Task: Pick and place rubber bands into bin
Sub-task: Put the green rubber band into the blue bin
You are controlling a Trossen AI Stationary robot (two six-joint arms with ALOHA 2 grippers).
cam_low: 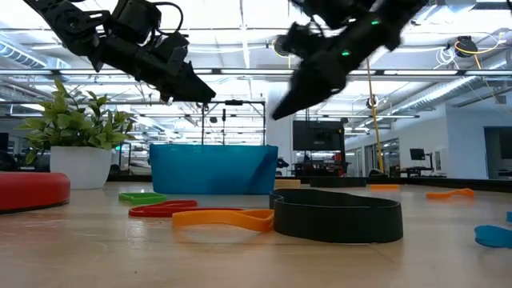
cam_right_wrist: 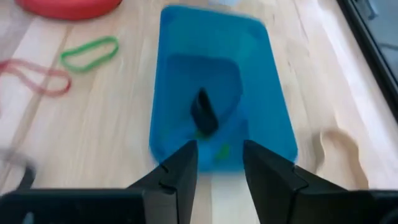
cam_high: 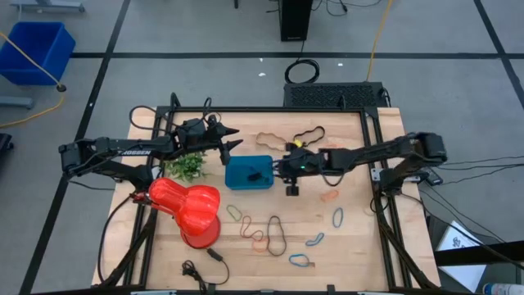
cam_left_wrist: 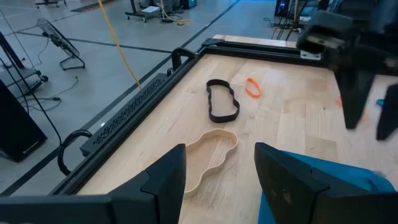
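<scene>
The teal bin (cam_high: 248, 172) stands near the table's middle and holds a black rubber band (cam_right_wrist: 204, 112), which lies on its floor. My right gripper (cam_high: 277, 170) hangs open and empty over the bin's right end (cam_right_wrist: 219, 163). My left gripper (cam_high: 236, 139) hovers open and empty just beyond the bin's far left corner. In its wrist view (cam_left_wrist: 221, 168) it looks over a tan band (cam_left_wrist: 211, 155), a black band (cam_left_wrist: 222, 102) and an orange band (cam_left_wrist: 252, 87). More bands lie flat on the near half of the table: green (cam_high: 234, 211), black (cam_high: 274, 233), orange (cam_high: 329, 196) and blue (cam_high: 337, 217).
A red desk lamp stands at the near left of the bin, and a green leafy clump (cam_high: 187, 166) at its left. More blue bands (cam_high: 300, 260) lie near the front edge. A black frame (cam_high: 372, 115) rims the table. A deep blue crate (cam_high: 37, 49) stands on the floor.
</scene>
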